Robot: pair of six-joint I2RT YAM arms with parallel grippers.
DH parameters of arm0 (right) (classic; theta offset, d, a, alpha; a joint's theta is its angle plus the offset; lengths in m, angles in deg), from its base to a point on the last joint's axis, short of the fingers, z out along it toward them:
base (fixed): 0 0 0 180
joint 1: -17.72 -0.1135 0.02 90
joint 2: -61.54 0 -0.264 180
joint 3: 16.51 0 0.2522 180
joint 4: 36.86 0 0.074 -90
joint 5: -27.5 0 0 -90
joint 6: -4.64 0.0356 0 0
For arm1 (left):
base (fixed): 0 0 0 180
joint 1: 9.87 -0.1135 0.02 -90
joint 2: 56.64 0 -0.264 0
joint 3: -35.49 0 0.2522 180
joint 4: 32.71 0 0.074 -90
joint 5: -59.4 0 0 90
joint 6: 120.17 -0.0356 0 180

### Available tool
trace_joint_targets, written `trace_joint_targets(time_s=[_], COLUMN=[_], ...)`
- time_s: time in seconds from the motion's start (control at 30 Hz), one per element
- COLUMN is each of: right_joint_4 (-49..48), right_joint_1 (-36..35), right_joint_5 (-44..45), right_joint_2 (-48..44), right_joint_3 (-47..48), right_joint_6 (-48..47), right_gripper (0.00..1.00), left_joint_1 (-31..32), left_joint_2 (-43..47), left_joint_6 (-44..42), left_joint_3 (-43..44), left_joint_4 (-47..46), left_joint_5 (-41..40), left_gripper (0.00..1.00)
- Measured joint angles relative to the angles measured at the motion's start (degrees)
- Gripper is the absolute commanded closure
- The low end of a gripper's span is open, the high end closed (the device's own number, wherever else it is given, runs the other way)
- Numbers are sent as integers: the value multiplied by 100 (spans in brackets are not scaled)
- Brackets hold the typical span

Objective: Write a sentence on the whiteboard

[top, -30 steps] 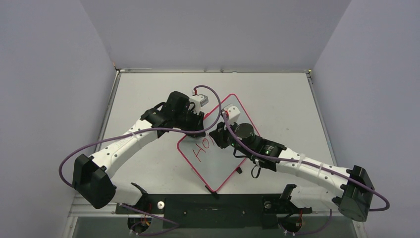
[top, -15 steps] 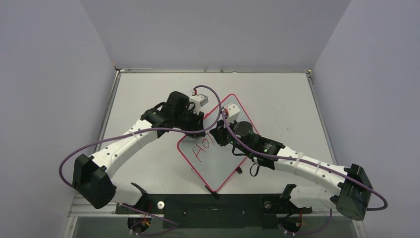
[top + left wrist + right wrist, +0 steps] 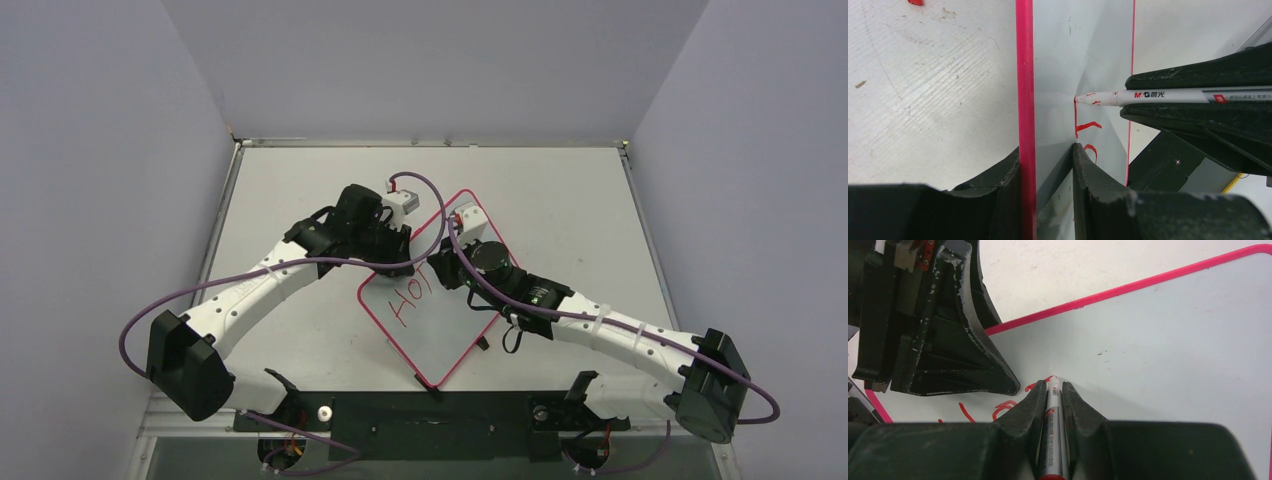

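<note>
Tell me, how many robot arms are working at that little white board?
2. The left arm, whose left claw grips the whiteboard's pink edge, and the right arm, whose right claw presses a marker tip to the board beside the red letters.

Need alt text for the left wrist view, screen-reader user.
The right gripper holds a white marker with its tip on the whiteboard, at the top of red letter strokes. In the foreground the left gripper straddles the board's pink rim.

High rear overhead view, two close wrist views — sharing the whiteboard (image 3: pixel 440 335)
</note>
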Motion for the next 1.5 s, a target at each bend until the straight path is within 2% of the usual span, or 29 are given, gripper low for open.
trace_joint_targets(time_s=[0.83, 1.27, 1.5], right_joint_4=[85, -90, -72], right_joint_1=[11, -258, -282], right_joint_5=[46, -216, -326], right_joint_2=[-372, -435, -876], right_joint_3=[-492, -590, -636], right_joint_6=[304, 326, 321], right_gripper=[100, 100, 100], left_joint_1=[0, 4, 17], left_joint_2=[2, 2, 9], left_joint_6=[2, 0, -4], left_joint_3=[0, 0, 0], left_joint_4=[0, -4, -17], left_joint_5=[-11, -20, -17], left_gripper=[100, 100, 100])
